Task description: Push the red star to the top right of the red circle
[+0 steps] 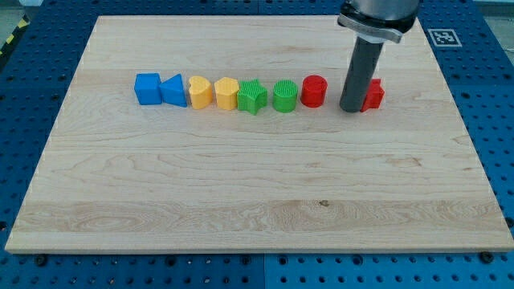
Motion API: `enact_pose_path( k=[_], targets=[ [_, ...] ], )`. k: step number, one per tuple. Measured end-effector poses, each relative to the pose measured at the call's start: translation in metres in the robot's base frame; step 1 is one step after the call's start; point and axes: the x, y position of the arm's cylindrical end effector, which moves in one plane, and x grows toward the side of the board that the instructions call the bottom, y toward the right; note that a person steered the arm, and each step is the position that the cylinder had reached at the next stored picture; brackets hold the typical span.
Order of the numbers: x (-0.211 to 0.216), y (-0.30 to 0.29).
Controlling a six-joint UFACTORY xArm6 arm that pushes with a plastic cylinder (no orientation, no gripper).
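— On the wooden board (257, 193), what lay there?

— A row of small blocks ran across the upper half. From the view's left: a blue cube (147, 88) touching a blue triangle (173, 90), then a yellow heart (200, 91) beside a second yellow block (226, 93) whose shape I could not settle, then a green star (252, 96), a green cylinder (285, 95) and the red circle (314, 91).

— And the red star?

— The red star (373, 95) sat at the row's right end, level with the red circle and to its right. Only its right part showed, because the rod stood in front of it.

— Where was your tip?

— My tip (354, 110) rested on the board between the two red blocks, right against the star's left side and a small gap away from the circle. The dark rod rose straight from there to the grey mount at the view's top.

— Was any claw spread or pressed together?

— There was no claw to report, only the plain rod, so nothing was pinched.

— What surrounded the board?

— A blue perforated table (48, 40) framed it, with a black-and-white marker tag (444, 36) at the upper right.
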Motion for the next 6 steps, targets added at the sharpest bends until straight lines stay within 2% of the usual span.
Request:
enact_pose_path(
  k=[1,2,3,4,5,6],
  targets=[
    [0.023,0.001],
    [-0.001,0.046],
    [-0.057,0.082],
    [-0.045,0.078],
    [0.010,0.057],
    [0.025,0.016]
  ],
)
